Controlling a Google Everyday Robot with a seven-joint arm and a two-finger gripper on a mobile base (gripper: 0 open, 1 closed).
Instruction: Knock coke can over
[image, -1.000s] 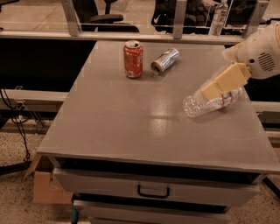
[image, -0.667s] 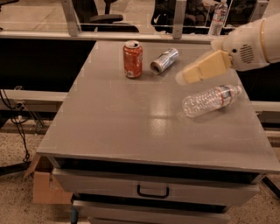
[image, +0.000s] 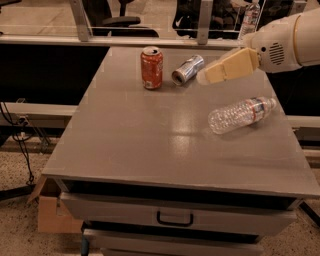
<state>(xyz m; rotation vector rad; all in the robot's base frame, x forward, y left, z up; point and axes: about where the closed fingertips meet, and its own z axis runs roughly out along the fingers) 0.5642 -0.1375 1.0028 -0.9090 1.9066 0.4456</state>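
The red-orange coke can (image: 151, 67) stands upright at the back of the grey table (image: 150, 145), left of centre. My gripper (image: 206, 76) comes in from the right on a white arm. Its cream fingers (image: 227, 66) point left and hang above the table, just right of a silver can and well right of the coke can. It touches nothing.
A plain silver-grey can (image: 188, 69) lies on its side right of the coke can. A clear plastic water bottle (image: 241, 114) lies on its side at the table's right. Drawers (image: 175, 218) sit below the front edge. A cardboard box (image: 55, 212) is on the floor at left.
My gripper has moved up and to the left, from over the water bottle to beside the silver can. The cans and bottle have not moved.
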